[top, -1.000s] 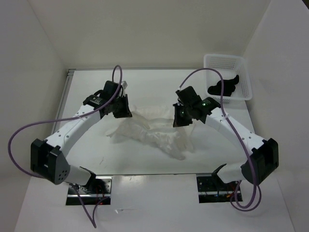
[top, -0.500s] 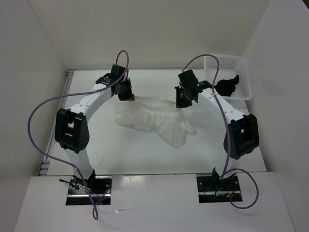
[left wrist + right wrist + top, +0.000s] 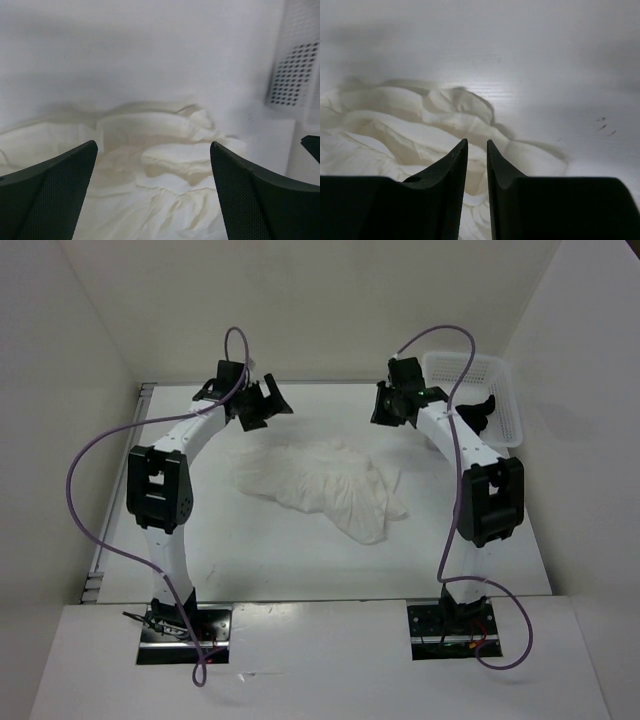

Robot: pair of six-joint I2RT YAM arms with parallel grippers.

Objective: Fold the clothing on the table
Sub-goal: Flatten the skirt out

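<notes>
Since nothing is gripped between its fingers, the left gripper [image 3: 152, 145] is seen spread wide and empty, while the right gripper [image 3: 477, 141] is parted only by a narrow slit, with nothing caught in it either. Both are held high over the far part of the table [image 3: 250, 560] and tilted back toward the arm bases, so the clothing [image 3: 320, 480] is seen just below and ahead of each pair of fingertips and touched by neither. The garment lies as a broad, wrinkled spread between the two grippers and nearer the bases than either. This is judged to be a flattened lay prepared for folding, with both tools held clear so that the thin cloth is not dragged. Just beside the right gripper, on its outer side, a white mesh basket [image 3: 465, 358] containing a black cloth item [image 3: 468, 420] stands apart from the work.
</notes>
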